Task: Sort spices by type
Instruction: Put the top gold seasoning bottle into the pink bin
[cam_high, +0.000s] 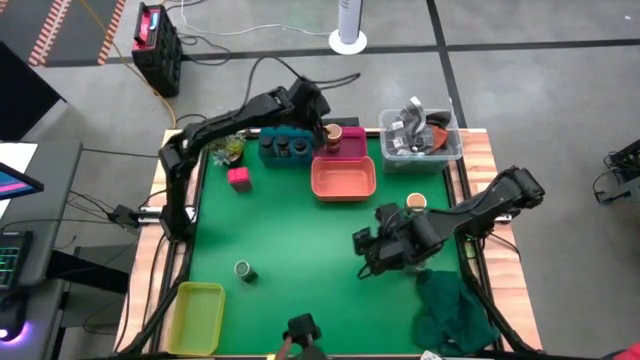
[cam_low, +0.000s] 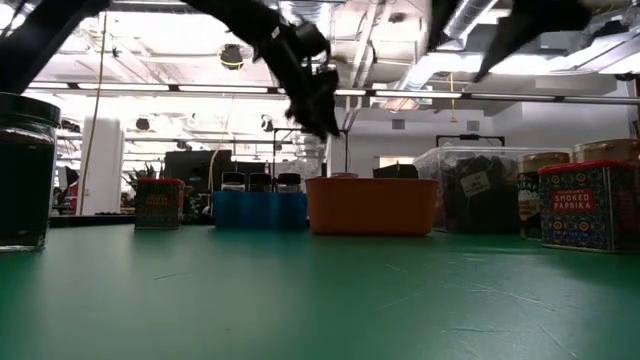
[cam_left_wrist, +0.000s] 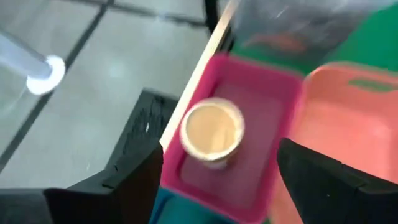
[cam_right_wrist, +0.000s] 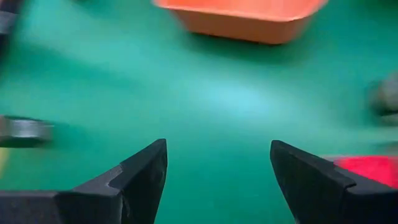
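Nearest the low camera, a dark jar (cam_low: 25, 170) stands on the green mat (cam_high: 300, 230). Left gripper (cam_left_wrist: 214, 180), fingers spread and empty, hovers over a tan-topped jar (cam_left_wrist: 212, 132) in the pink tray (cam_left_wrist: 273, 93). Right gripper (cam_right_wrist: 217, 180), released, hangs over bare mat, a pink box (cam_right_wrist: 364, 169) apparently just beside it.

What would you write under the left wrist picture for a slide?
Left gripper open above a tan-topped round jar standing in the pink tray, beside the orange tray.
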